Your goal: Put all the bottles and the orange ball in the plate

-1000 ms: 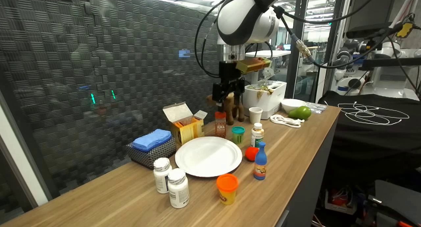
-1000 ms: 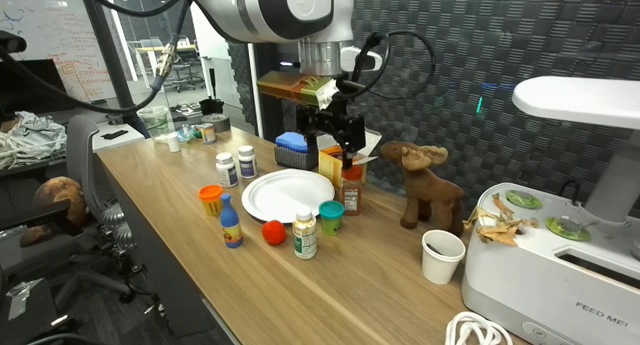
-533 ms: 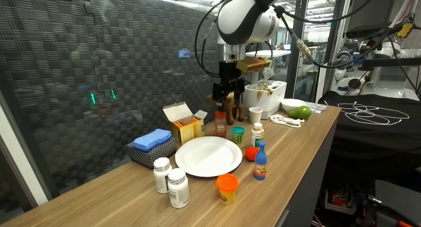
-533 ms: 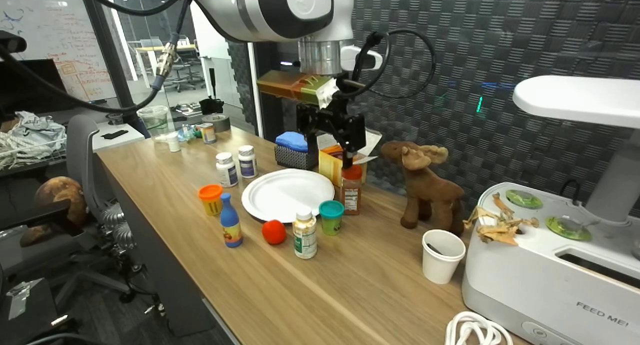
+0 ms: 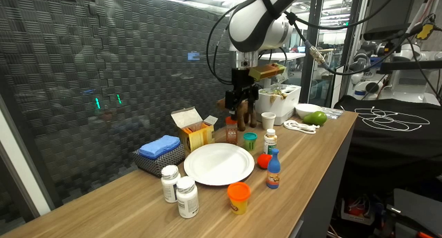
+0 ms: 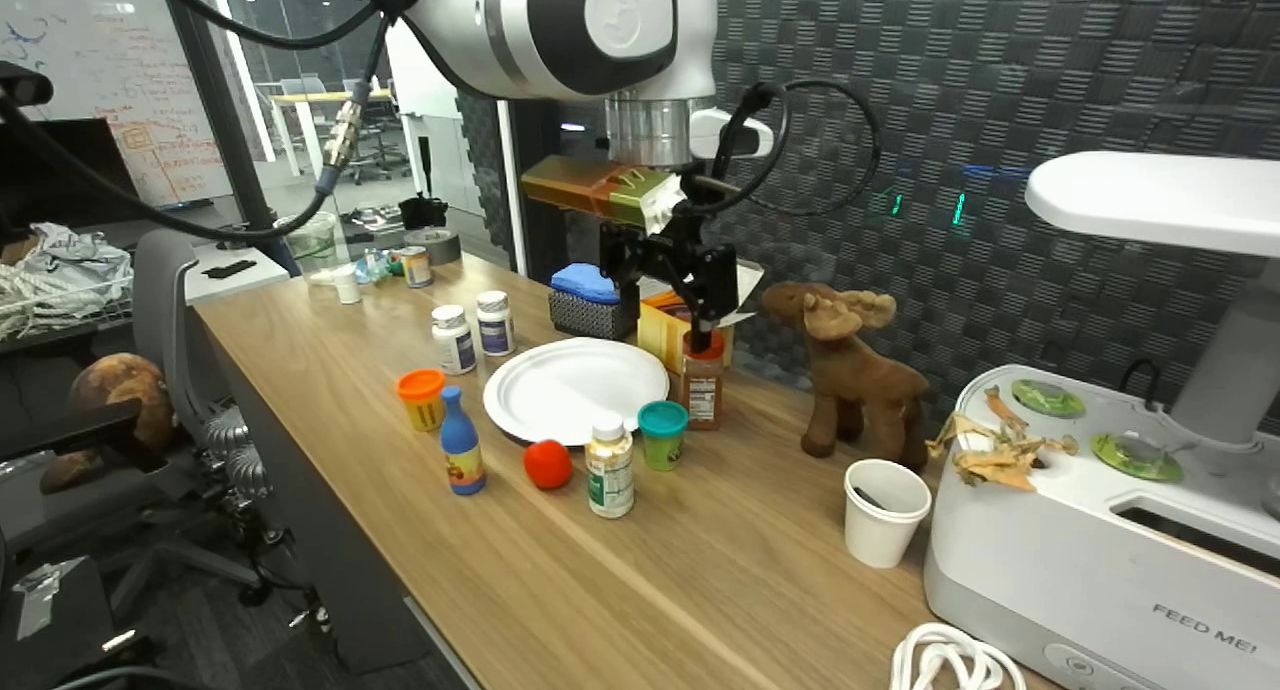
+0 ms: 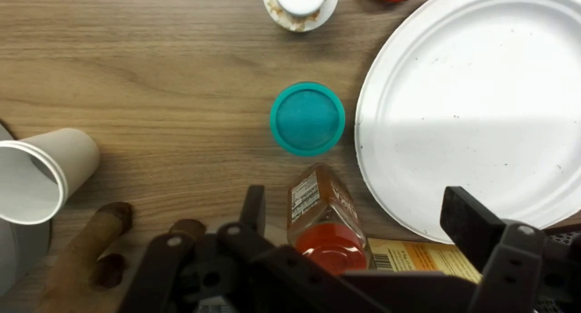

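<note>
Step in hand, we judge: pick-up of the spice bottle [image 6: 703, 400], upright on the surface [image 6: 700, 570] just beside the plate [image 5: 219, 164]; the next move, we reckon, calls for centring and lowering about it, then closing. Pincer [image 7: 356, 208]: one, jaws spread wide to either side of the bottle in the wrist view; we see nothing held and no contact.

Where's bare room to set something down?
Bare wood lies between the paper cup and green tub; the plate also has room. Crowded: around the red-capped bottle, beside tub, plate and yellow carton, with the open hand close by.
</note>
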`<state>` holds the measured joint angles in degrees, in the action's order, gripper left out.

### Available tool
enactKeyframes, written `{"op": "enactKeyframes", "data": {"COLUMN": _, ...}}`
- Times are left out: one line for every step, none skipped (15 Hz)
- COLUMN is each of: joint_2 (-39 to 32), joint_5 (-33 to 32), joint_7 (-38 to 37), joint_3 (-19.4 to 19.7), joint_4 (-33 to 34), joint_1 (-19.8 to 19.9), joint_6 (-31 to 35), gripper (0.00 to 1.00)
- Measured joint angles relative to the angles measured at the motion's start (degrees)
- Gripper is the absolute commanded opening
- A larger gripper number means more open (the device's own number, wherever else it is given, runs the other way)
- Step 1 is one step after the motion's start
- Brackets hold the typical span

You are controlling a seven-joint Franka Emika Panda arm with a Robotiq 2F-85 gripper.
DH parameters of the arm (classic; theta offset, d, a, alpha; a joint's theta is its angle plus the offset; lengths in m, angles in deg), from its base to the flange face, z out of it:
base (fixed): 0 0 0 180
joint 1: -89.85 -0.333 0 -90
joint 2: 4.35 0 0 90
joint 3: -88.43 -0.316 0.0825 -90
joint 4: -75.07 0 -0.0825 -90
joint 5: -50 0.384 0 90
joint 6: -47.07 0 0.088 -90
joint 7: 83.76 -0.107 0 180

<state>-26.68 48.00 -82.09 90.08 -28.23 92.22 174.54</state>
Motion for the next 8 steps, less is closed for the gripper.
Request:
{"op": "enactKeyframes", "data": {"joint_2": -0.52, "joint_5": 0.0, "joint_7": 0.01, "joint_3": 0.15, "joint_4": 0.29, "joint_1": 0.2, "joint_6": 0.0, "gripper": 1.0}}
{"op": "enactKeyframes", "data": {"joint_2": -1.2, "joint_5": 0.02, "joint_7": 0.05, "joint_3": 0.23, "joint_4": 0.76, "joint_1": 0.51, "joint_6": 0.0, "gripper": 1.0}}
{"op": "enactKeyframes", "data": {"joint_2": -1.98, "joint_5": 0.04, "joint_7": 0.07, "joint_3": 0.26, "joint_4": 1.32, "joint_1": 0.88, "joint_6": 0.0, "gripper": 1.0}}
{"op": "enactKeyframes", "data": {"joint_2": -2.76, "joint_5": 0.1, "joint_7": 0.12, "joint_3": 0.26, "joint_4": 1.95, "joint_1": 1.27, "joint_6": 0.0, "gripper": 1.0}}
{"op": "enactKeyframes", "data": {"joint_2": -3.62, "joint_5": 0.11, "joint_7": 0.17, "joint_3": 0.27, "joint_4": 2.7, "joint_1": 1.63, "joint_6": 0.0, "gripper": 1.0}}
{"op": "enactKeyframes", "data": {"joint_2": -4.52, "joint_5": 0.13, "joint_7": 0.31, "joint_3": 0.27, "joint_4": 3.58, "joint_1": 1.96, "joint_6": 0.0, "gripper": 1.0}}
{"op": "enactKeyframes", "data": {"joint_2": -5.44, "joint_5": 0.15, "joint_7": 0.51, "joint_3": 0.26, "joint_4": 4.52, "joint_1": 2.22, "joint_6": 0.0, "gripper": 1.0}}
{"op": "enactKeyframes", "data": {"joint_2": -6.33, "joint_5": 0.2, "joint_7": 0.79, "joint_3": 0.25, "joint_4": 5.53, "joint_1": 2.4, "joint_6": 0.0, "gripper": 1.0}}
